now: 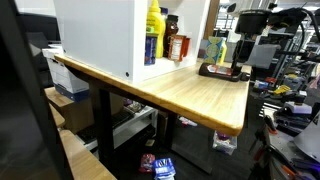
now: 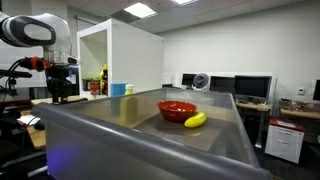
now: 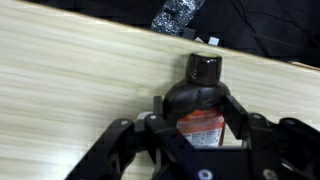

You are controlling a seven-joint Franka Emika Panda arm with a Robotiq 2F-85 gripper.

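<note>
In the wrist view a dark bottle (image 3: pixel 203 70) with a black cap and a red-orange label lies on its side on the light wooden table (image 3: pixel 70 90). My gripper (image 3: pixel 196 108) straddles it, one finger on each side of its body, and is not yet shut on it. In both exterior views the gripper (image 1: pixel 238 55) (image 2: pixel 60 85) hangs low over the table's far end, near the bottle. The bottle can be seen in the first of those views.
A white open cabinet (image 1: pixel 100 35) holds a yellow bottle (image 1: pixel 155 25) and other bottles beside the gripper. A red bowl (image 2: pixel 177 109) and a banana (image 2: pixel 195 120) lie on a grey table. The table edge (image 3: pixel 250 55) runs just beyond the bottle.
</note>
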